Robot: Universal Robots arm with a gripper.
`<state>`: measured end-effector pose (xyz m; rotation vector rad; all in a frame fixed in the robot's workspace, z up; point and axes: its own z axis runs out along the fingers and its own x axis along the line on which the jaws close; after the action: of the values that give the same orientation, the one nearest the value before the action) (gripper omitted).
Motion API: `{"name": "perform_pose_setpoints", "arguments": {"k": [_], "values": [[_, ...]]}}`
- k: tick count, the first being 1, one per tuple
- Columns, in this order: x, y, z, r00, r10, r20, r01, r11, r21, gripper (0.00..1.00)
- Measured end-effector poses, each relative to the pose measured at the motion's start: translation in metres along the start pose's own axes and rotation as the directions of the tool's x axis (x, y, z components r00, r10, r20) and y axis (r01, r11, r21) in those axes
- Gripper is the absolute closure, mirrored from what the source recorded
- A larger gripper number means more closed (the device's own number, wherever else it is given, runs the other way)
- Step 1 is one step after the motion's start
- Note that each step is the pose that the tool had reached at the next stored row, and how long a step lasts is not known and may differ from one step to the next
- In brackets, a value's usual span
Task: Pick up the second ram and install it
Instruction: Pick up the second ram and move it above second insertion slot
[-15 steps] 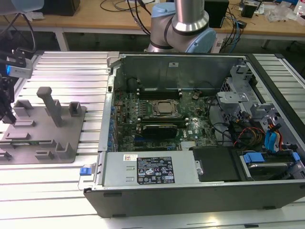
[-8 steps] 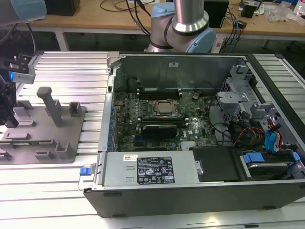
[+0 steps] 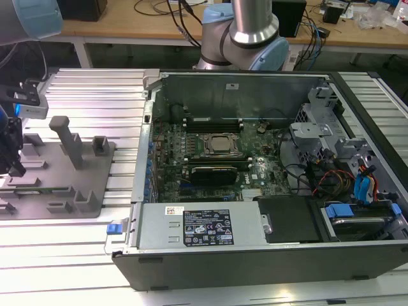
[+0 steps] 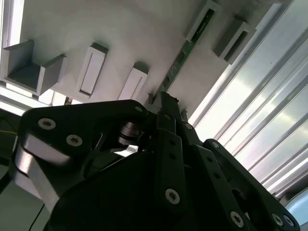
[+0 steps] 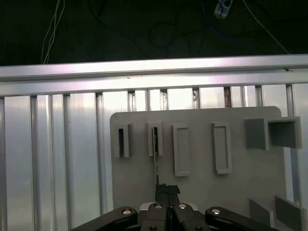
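The second ram (image 5: 156,159) is a thin dark green strip standing on edge in the slots of the grey fixture tray (image 5: 207,187). In the second wrist view the ram (image 4: 185,50) runs straight into my fingertips. My gripper (image 5: 167,188) has its fingers pressed together on the near end of the stick, which still rests in the tray. In the exterior view my gripper (image 3: 16,167) hangs low over the tray (image 3: 95,185) at that view's far left. The second wrist view shows the gripper (image 4: 166,100) over the tray (image 4: 96,29).
An open computer case (image 3: 255,255) lies to the exterior view's right of the tray, with its CPU socket (image 3: 220,145), memory slots (image 3: 213,121) and a black expansion card (image 3: 213,172). Grey posts (image 3: 70,140) rise from the tray. Ribbed aluminium table (image 3: 76,255) surrounds both.
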<state>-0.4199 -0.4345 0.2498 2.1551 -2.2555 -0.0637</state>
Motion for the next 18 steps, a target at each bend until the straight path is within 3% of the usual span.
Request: {"name": "perform_pose_setpoints", "arguments": {"k": [11,15,17,18], "values": [[0.0057,-0.0011,0.019,0.9998,-0.018,-0.0007,0.018,0.9998,-0.0017,0.92],[0.0057,-0.0011,0.0197,0.9998,-0.018,-0.0036,0.018,0.9998,-0.0018,0.91],[0.0057,-0.0011,0.0197,0.9998,-0.018,-0.005,0.018,0.9998,-0.0017,0.72],[0.0057,-0.0011,0.0197,0.9998,-0.018,-0.0053,0.018,0.9998,-0.0017,0.72]]}}
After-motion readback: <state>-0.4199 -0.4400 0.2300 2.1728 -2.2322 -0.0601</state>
